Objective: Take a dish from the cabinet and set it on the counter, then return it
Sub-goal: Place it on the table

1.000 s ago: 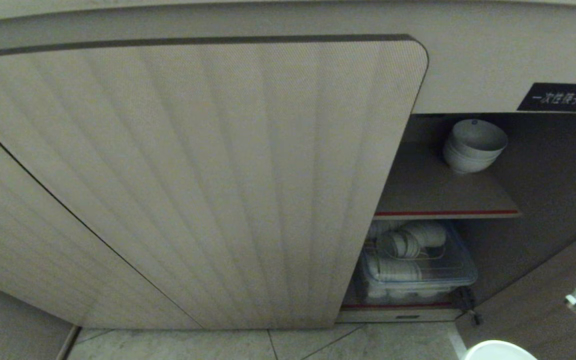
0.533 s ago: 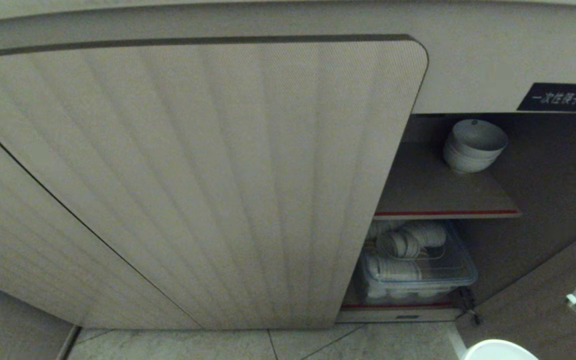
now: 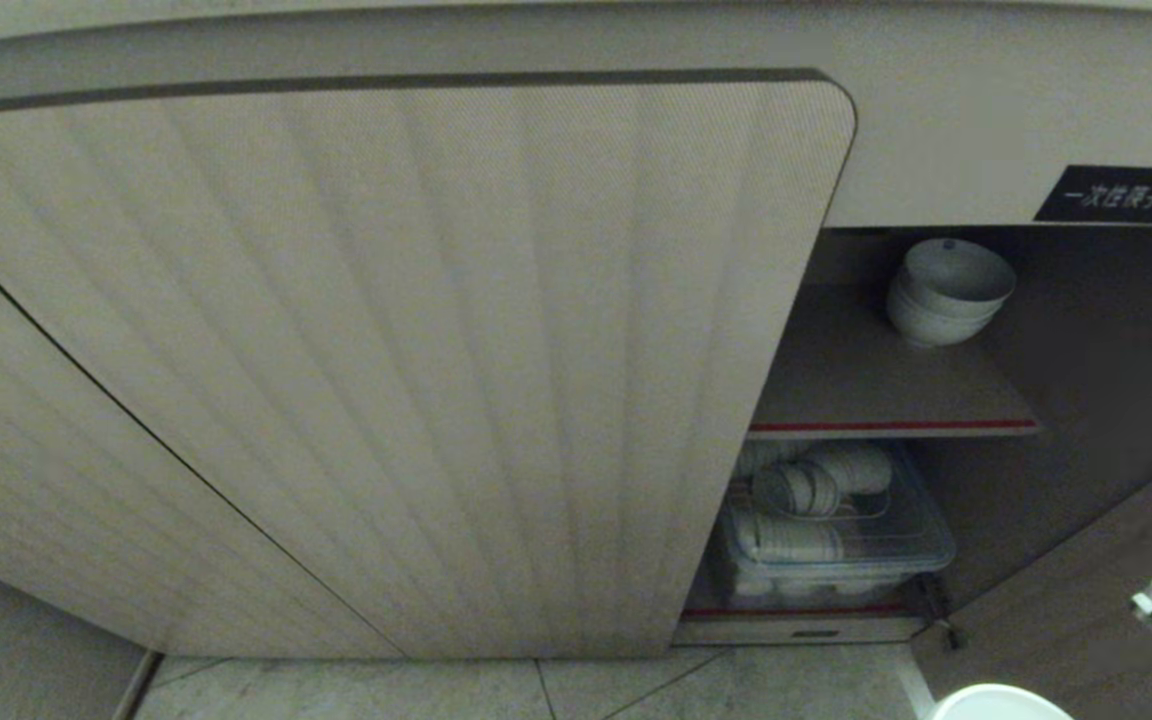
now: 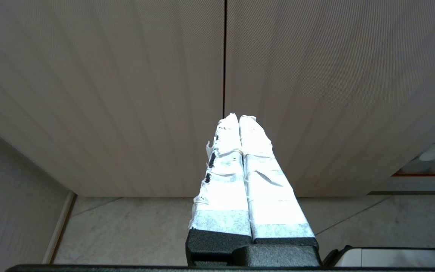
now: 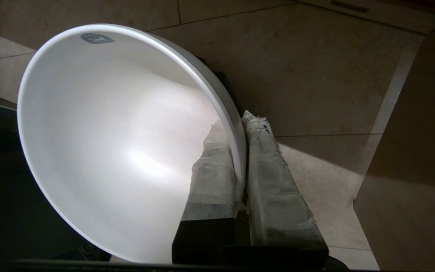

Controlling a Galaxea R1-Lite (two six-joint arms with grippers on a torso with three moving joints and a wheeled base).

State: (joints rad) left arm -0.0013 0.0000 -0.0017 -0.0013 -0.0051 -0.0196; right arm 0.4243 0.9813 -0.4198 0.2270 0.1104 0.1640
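Writing shows in one spot only: a small black label [image 3: 1114, 193] with white Chinese characters, fixed on the beige front above the open cabinet [image 3: 1086, 330]; the characters are too small to read with certainty. Inside, a stack of white bowls [image 3: 946, 291] sits on the brown, red-edged shelf [image 3: 866, 390], and below it a clear bin [image 3: 836, 545] holds more white crockery. A ribbed door [image 3: 386, 360] fills most of the head view above the tiled floor [image 3: 436, 690]. The right end effector [image 5: 242, 121] pinches the rim of the dish [image 5: 119, 143], one taped finger inside and one outside; a small grey mark sits just under the far rim, illegible. That dish is held low over the floor, outside the cabinet. The left end effector [image 4: 239, 118] faces the closed doors, its taped fingers pressed together, holding nothing.
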